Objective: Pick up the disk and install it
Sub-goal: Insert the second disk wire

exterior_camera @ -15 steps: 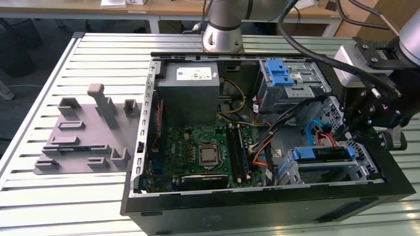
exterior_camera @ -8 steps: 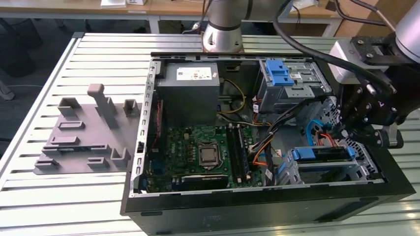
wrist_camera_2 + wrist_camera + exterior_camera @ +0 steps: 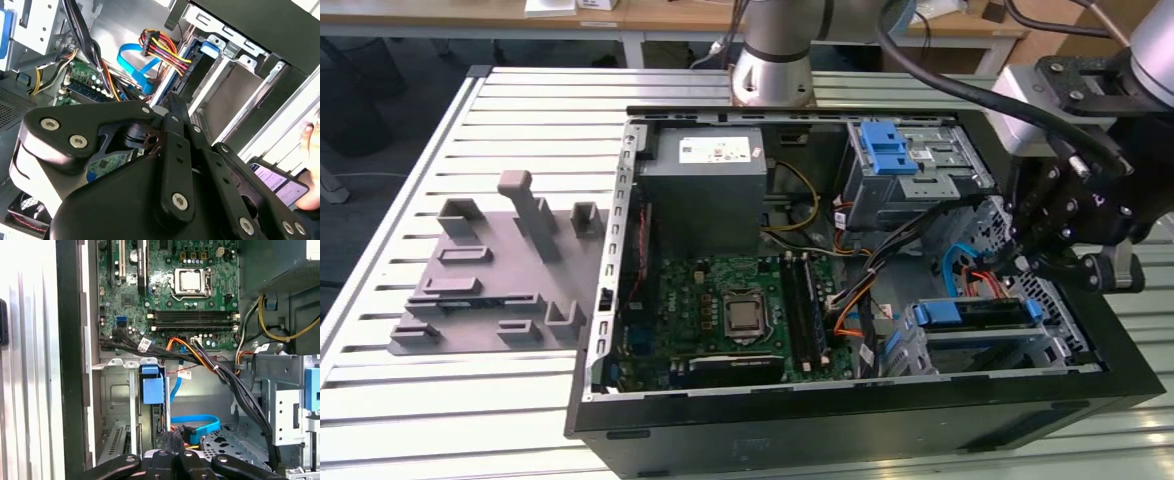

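I see my end effector (image 3: 1067, 262) inside the computer case (image 3: 854, 420) at the exterior view's right, above the drive bay (image 3: 977, 318); I cannot tell its grip.

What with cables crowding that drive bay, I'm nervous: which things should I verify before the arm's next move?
1. Black gripper inside the open black computer case: ok.
2. Flat silver metal disk in the grip: cannot tell.
3. Flat blue ribbon cable clear of the gripper: not ok, it lies just ahead.
4. Silver metal bay beside the blue plastic latch unobstructed: cannot tell.
5. Person's hand away from the case: ok, it holds a phone outside the case.
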